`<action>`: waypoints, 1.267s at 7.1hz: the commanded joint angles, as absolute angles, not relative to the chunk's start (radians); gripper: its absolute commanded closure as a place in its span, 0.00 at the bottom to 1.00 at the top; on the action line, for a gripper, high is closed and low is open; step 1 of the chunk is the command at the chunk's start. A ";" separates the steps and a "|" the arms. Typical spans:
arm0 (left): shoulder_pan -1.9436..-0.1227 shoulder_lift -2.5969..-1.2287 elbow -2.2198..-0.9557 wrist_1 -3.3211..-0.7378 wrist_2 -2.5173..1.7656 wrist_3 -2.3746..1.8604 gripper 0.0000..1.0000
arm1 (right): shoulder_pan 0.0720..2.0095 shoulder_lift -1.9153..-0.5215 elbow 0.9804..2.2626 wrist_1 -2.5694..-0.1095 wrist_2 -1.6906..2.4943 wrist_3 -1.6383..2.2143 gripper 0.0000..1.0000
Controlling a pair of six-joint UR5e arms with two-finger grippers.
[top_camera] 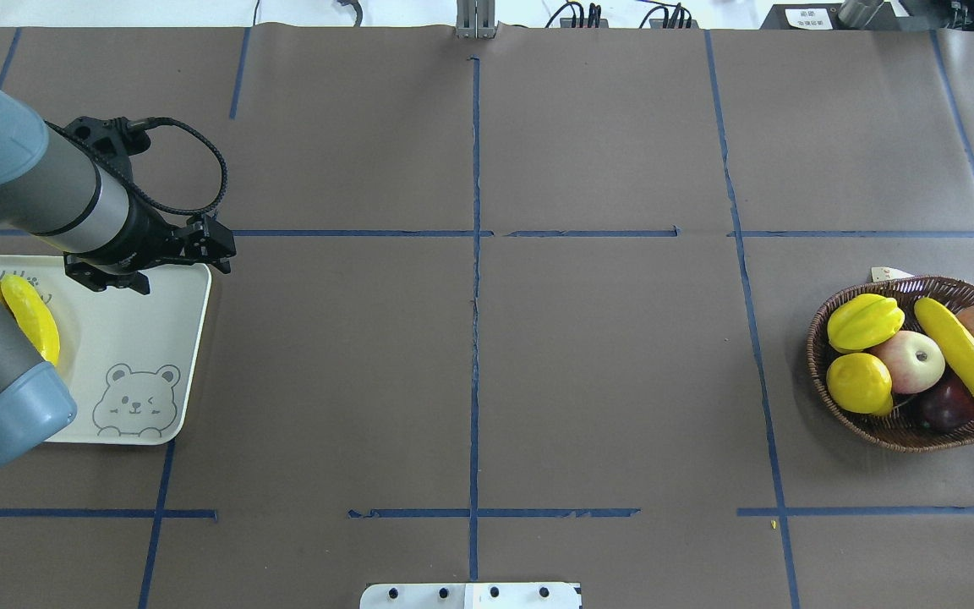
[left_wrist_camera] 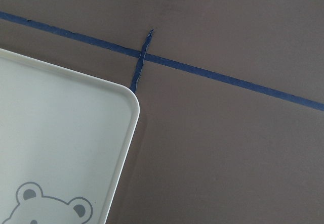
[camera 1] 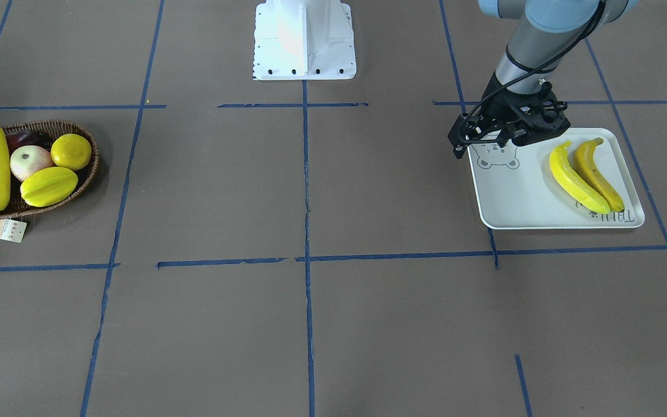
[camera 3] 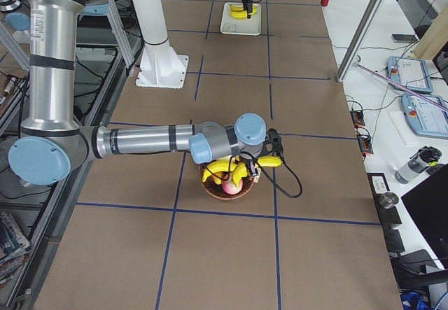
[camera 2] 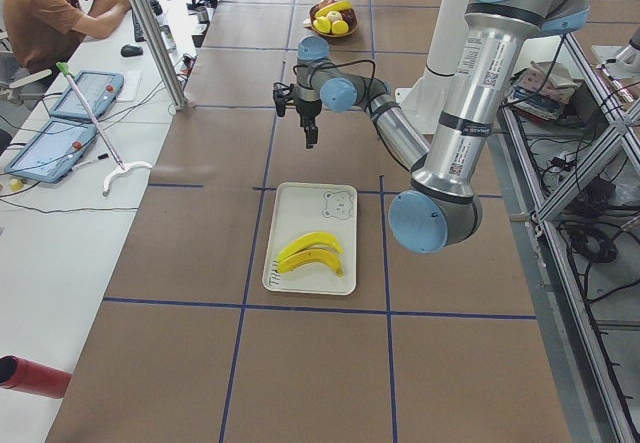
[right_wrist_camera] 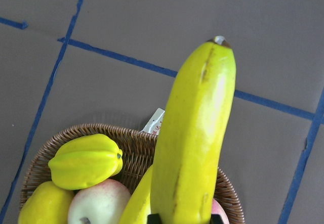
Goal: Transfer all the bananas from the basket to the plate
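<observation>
Showing the bench (top_camera: 470,381) from overhead, with the plate (top_camera: 187,338) lying at 9 o'clock and the basket (top_camera: 825,372) at 3 o'clock, well apart.

Grasping the held banana (right_wrist_camera: 195,133) in the right hand (right_wrist_camera: 179,218), clenching on its lower end in the wrist view, with the dark tip pointing to 12 o'clock. Holding it above the basket, clear of the fruit beneath.

Showing one basket banana (top_camera: 965,359) slanting from 11 to 5 o'clock across the basket, lying among the apples (top_camera: 910,359) and over a dark purple fruit (top_camera: 948,404). Also showing a starfruit (top_camera: 866,321) at the basket's 10 o'clock, a round yellow fruit (top_camera: 859,382) at 8 o'clock, and a paper tag (top_camera: 889,273) by the 11 o'clock rim.

Presenting two plate bananas (camera 1: 576,174) side by side and touching, toward the plate's 9 o'clock edge overhead, partly hidden there by the left arm (top_camera: 30,194).

Hovering the left hand (top_camera: 218,248) over the plate's 1 o'clock corner, grasping nothing, wide open. Framing, in the left wrist view, only that rounded corner, part of the bear print and blue tape (left_wrist_camera: 228,77) on the bench.
</observation>
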State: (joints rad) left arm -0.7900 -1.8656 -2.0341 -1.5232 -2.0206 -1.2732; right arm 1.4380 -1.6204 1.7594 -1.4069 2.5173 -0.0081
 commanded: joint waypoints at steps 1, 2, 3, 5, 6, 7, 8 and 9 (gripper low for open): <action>-0.790 -1.867 -2.034 -1.525 -2.022 -1.273 0.00 | 1.440 -1.440 1.770 -1.620 2.491 0.003 1.00; -0.790 -1.867 -2.034 -1.525 -2.022 -1.273 0.00 | 1.431 -1.363 1.804 -1.709 2.491 0.081 1.00; -0.790 -1.867 -2.034 -1.525 -2.020 -1.273 0.00 | 1.380 -1.300 1.837 -1.741 2.490 0.195 1.00; -0.790 -1.879 -2.034 -1.540 -2.017 -1.291 0.00 | 1.245 -1.215 1.876 -1.741 2.459 0.395 1.00; -0.787 -1.911 -2.026 -1.542 -2.017 -1.349 0.00 | 1.173 -1.210 1.908 -1.741 2.456 0.461 1.00; -0.767 -1.937 -2.020 -1.574 -2.014 -1.367 0.00 | 1.101 -1.209 1.972 -1.741 2.433 0.585 1.00; -0.747 -1.947 -2.004 -1.670 -2.014 -1.409 0.00 | 1.001 -1.204 2.040 -1.741 2.375 0.721 1.00; -0.735 -1.948 -1.970 -1.794 -2.014 -1.461 0.00 | 0.914 -1.169 2.066 -1.743 2.323 0.847 1.00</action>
State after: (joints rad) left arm -0.7523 -1.9399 -2.0009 -1.6683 -2.0145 -1.4053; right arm 1.0209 -1.1976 2.0168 -1.7414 2.3824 0.6942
